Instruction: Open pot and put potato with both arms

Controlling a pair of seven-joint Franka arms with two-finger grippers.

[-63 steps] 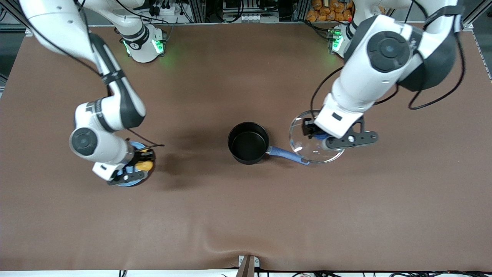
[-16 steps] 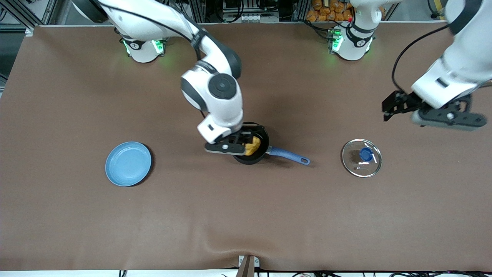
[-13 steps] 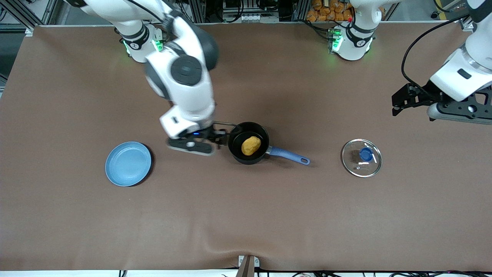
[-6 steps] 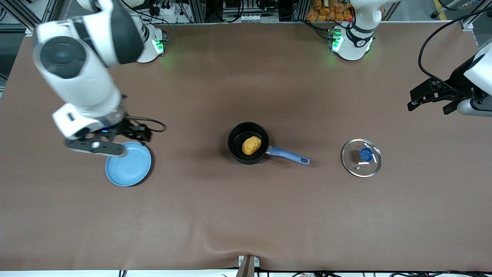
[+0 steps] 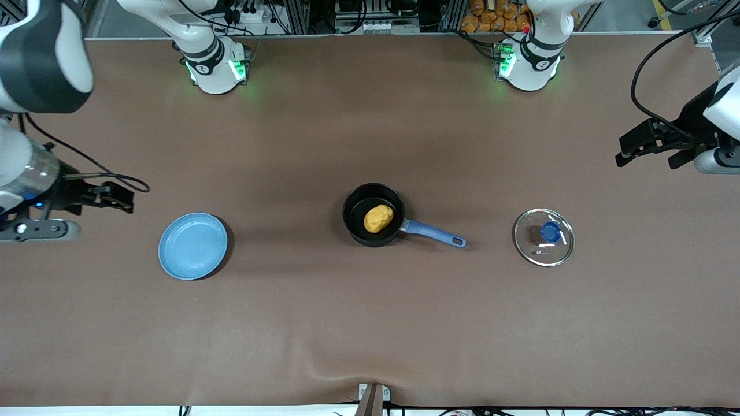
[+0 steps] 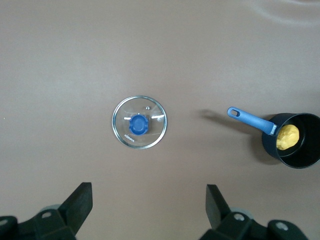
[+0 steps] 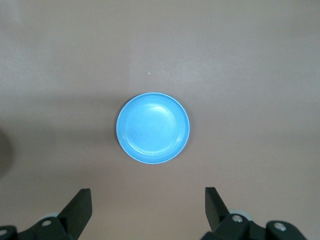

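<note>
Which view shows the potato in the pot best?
The front view: the potato sits fully visible in the open pot. The left wrist view shows it near the picture's edge. The right wrist view shows only the blue plate.

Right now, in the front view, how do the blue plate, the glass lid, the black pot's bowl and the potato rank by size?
1. Blue plate, the widest.
2. Glass lid and the pot bowl: nearly alike, the lid perhaps slightly wider, so I will not rank them.
3. Potato, clearly smallest, lying inside the pot.
</note>
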